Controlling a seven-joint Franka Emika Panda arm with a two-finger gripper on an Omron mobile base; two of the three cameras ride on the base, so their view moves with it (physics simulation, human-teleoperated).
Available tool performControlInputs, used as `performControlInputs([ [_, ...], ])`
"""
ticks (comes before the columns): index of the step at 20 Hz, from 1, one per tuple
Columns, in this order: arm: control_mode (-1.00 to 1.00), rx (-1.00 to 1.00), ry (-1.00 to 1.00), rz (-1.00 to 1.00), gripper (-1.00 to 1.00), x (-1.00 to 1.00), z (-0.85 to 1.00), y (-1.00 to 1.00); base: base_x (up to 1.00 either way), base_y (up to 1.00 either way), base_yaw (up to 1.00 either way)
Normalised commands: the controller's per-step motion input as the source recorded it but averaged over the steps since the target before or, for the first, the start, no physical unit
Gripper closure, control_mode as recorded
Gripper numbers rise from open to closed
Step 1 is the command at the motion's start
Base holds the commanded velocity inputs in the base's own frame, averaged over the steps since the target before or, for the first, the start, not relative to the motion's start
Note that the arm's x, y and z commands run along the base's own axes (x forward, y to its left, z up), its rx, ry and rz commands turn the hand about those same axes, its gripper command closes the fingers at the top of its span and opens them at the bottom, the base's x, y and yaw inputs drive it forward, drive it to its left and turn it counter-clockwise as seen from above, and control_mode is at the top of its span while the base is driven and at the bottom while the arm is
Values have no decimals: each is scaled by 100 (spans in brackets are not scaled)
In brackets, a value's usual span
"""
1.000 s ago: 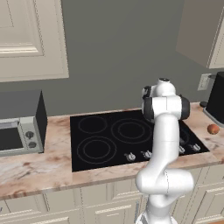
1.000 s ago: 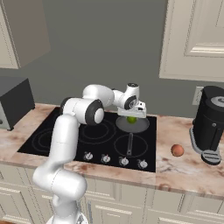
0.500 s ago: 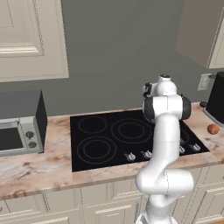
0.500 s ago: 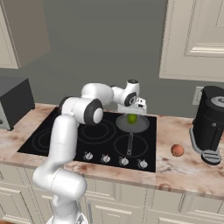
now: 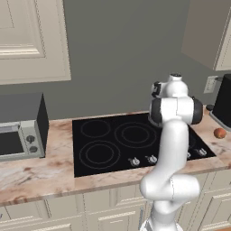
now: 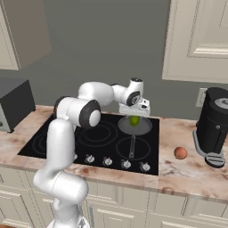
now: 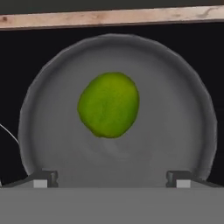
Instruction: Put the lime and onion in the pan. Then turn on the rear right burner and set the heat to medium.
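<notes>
1 lime (image 7: 109,105) lies in the pan (image 7: 175,113) under the open hand (image 7: 113,178).

The lime (image 7: 109,105) lies in the pan (image 7: 175,127), just left of the frame's centre. The claw (image 7: 112,178) stands wide open at the bottom edge, both tips apart from the lime. A tabletop (image 7: 109,18) strip crosses the top.

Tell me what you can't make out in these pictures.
- Pan: in the left base view the arm hides it.
- Knob markings: too small in both base views, so heat settings are unreadable.
- Lime: hidden by the arm too in the left base view.
- Coffee maker: cut off by the left base view's right edge.
</notes>
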Motion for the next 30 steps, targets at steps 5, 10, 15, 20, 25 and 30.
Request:
performControlInputs([
  [5, -100, 0, -7, 1, -100, -100, 8, 0, 0, 0, 0],
  [10, -100, 0, -11, 3, -100, -98, 22, 0, 0, 0, 0],
  [15, -100, 0, -5, 3, -100, -91, 10, 0, 0, 0, 0],
  [20, -100, 0, -6, 3, -100, -69, 0, 0, 0, 0, 0],
  [25, -100, -6, -4, 0, -100, -27, -1, -16, 0, 0, 0],
  [30, -100, -10, 0, 0, -100, -11, 0, -45, 0, 0, 0],
])
